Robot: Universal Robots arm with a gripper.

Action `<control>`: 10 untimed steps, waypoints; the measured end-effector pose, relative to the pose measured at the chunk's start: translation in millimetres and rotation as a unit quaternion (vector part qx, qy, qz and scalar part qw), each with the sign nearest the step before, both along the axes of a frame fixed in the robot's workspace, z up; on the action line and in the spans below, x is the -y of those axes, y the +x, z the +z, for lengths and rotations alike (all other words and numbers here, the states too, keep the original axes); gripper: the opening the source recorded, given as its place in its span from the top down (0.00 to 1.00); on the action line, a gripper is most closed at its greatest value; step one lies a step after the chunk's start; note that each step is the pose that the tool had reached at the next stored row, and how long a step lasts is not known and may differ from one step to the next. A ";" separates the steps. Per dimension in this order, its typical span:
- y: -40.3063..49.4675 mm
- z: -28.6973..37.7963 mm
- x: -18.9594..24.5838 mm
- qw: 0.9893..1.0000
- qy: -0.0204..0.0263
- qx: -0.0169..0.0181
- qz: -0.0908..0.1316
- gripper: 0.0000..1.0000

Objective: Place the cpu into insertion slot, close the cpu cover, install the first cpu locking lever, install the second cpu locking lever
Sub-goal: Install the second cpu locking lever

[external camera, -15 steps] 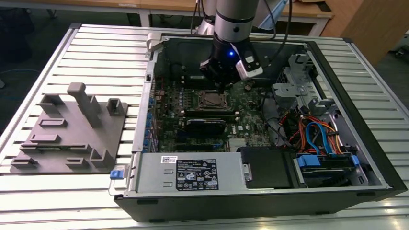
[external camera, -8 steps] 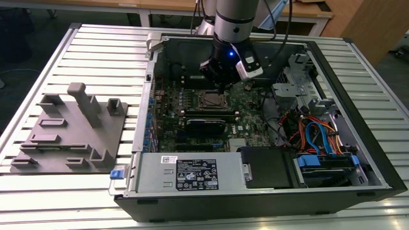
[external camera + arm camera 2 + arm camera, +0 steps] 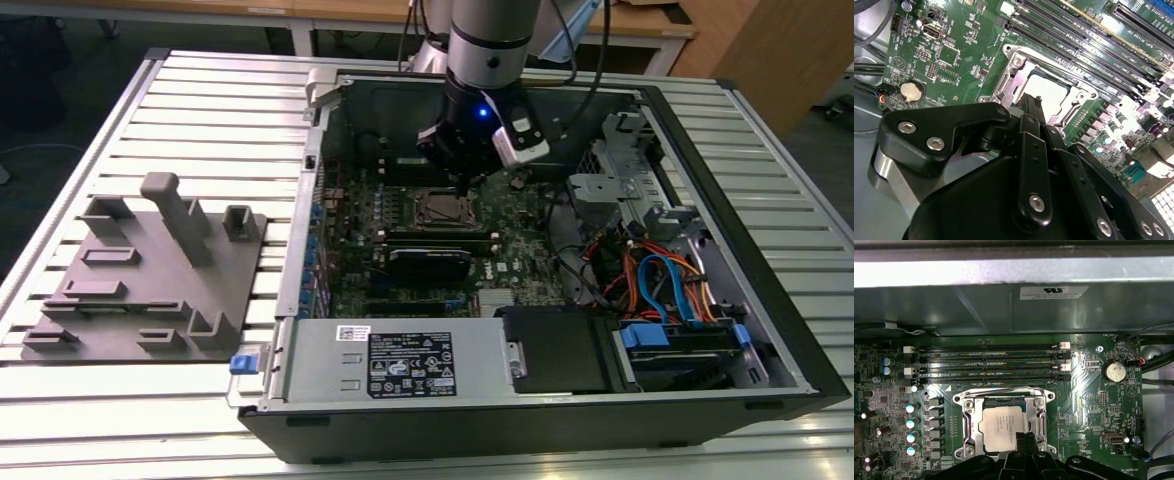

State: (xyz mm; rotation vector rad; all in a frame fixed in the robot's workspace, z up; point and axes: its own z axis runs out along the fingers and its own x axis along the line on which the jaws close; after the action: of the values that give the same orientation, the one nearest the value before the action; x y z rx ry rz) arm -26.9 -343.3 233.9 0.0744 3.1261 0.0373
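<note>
Exterior view: the open computer case [image 3: 747,250] lies on the slatted worktop [image 3: 200,100] so the arm can come down onto its green motherboard [image 3: 521,250]. At the insertion slot [image 3: 1004,425], the cpu [image 3: 1001,427] sits framed by the cpu cover [image 3: 970,426]. The gripper [image 3: 1024,437], narrowed to a slim point, hovers at the slot's edge, holding nothing visible.

no text can be read letter for letter. in the exterior view a black label [image 3: 411,365] with white print and symbols sits on the grey box [image 3: 320,372] at 6 o'clock from the board [image 3: 523,232], with a small white sticker [image 3: 354,333] at the label's 10 o'clock. in the first wrist view a white label [image 3: 1054,292] stands on the case wall [image 3: 954,310]. faint print marks the cpu [image 3: 1003,425]. the board's white lettering is too small to read.
</note>
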 end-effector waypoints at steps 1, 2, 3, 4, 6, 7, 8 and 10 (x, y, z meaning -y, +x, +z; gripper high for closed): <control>0.0 0.5 0.0 1.000 0.000 0.000 0.000 0.90; 0.0 1.4 -0.1 1.000 0.000 0.000 0.000 0.90; 0.0 2.5 -0.1 1.000 0.000 0.000 0.000 0.90; 0.0 3.8 -0.1 1.000 0.000 0.000 0.000 0.90; 0.1 5.6 -0.1 1.000 0.000 0.000 0.000 0.90; 0.1 5.5 -0.1 1.000 0.000 0.000 0.000 0.90; 0.1 5.6 -0.1 1.000 0.000 0.000 0.000 0.90; 0.0 5.8 -0.1 1.000 0.000 0.000 0.000 0.90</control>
State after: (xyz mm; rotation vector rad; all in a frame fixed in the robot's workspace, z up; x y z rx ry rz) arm -26.9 -343.3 239.7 0.0743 3.1260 0.0377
